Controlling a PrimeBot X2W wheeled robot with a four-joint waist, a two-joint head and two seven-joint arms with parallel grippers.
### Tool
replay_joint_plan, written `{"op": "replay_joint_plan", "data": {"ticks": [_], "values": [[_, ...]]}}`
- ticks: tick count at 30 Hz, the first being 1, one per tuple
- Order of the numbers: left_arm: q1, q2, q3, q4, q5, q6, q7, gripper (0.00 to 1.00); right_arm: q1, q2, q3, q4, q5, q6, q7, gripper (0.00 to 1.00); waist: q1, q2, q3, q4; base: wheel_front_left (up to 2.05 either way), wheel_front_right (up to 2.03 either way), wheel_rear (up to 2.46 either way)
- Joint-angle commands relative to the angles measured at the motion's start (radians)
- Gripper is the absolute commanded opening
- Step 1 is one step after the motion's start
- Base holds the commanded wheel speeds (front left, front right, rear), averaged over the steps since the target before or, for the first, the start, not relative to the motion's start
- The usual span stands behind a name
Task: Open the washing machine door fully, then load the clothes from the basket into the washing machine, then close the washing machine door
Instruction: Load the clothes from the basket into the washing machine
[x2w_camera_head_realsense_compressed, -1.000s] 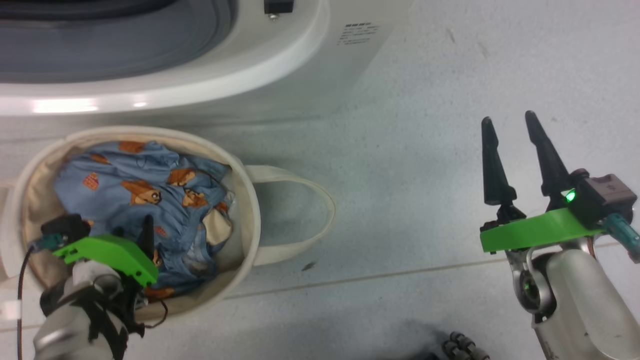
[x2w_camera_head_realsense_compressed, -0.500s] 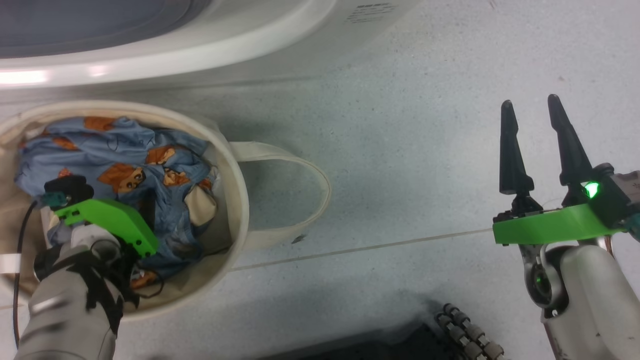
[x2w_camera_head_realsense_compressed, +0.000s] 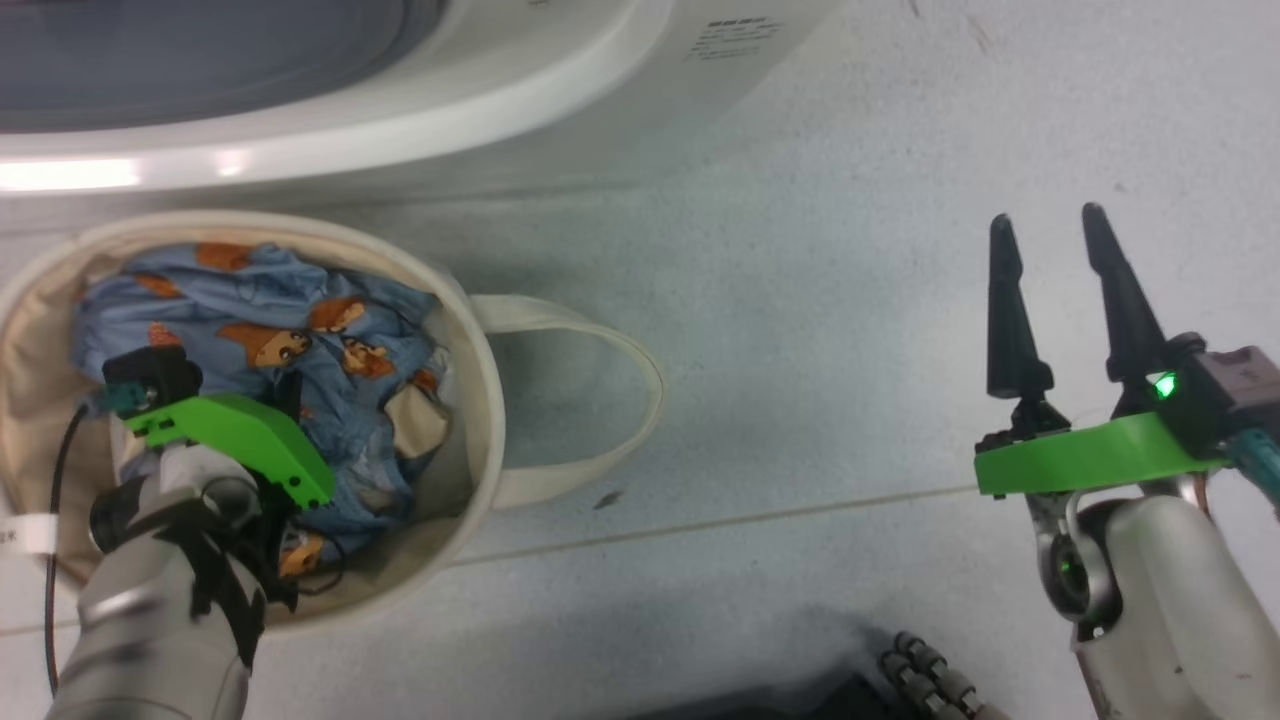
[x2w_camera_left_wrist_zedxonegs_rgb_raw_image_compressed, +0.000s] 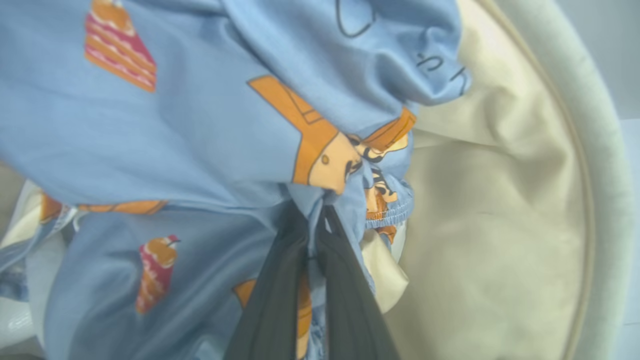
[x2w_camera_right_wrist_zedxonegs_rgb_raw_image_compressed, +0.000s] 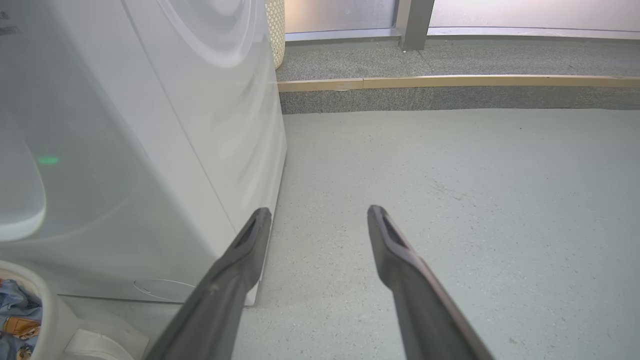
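The basket stands on the floor at the left, in front of the washing machine. Its grey round opening runs along the top edge; the washing machine door is out of view. Light-blue clothes with orange bears lie bunched in the basket. My left gripper reaches down into them. In the left wrist view my left gripper is shut on a fold of the clothes, beside the basket's cream wall. Far right, my right gripper hovers open above bare floor, and again near the machine's corner.
One loop handle of the basket lies flat on the floor towards the middle. A floor seam runs across. The robot's dark base shows at the bottom edge. Behind the machine, a raised ledge with a wooden edge crosses the room.
My left gripper's fingers have closed on the blue fabric in the basket. The head camera has shifted a little. The right gripper stays open in the same place.
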Motion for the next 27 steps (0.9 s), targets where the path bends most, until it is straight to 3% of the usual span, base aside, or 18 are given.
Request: {"op": "replay_joint_plan", "data": {"ticks": [1,12,19,27], "values": [[0.046,0.024,0.010,-0.006,-0.006,-0.010,-0.044,0.00,0.031,0.000,0.029,-0.001,0.007,0.001,-0.008,1.00,0.0000,0.0000,-0.048,0.017,0.00,0.00,0.00],[0.173,-0.009,-0.040,-0.081,-0.047,-0.023,-0.178,0.00,-0.015,0.009,0.117,0.132,0.082,0.001,-0.012,1.00,0.0000,0.0000,-0.253,0.077,0.00,0.00,0.00],[0.275,0.024,-0.095,-0.256,-0.061,-0.023,-0.203,0.00,-0.005,0.014,0.139,0.184,0.122,0.001,-0.012,1.00,0.0000,0.0000,-0.397,0.140,0.00,0.00,0.00],[0.419,0.068,-0.001,-0.555,0.052,-0.023,-0.204,0.00,0.050,0.026,0.160,0.220,0.169,0.001,-0.012,1.00,0.0000,0.0000,-0.573,0.188,0.00,0.00,0.00]]}}
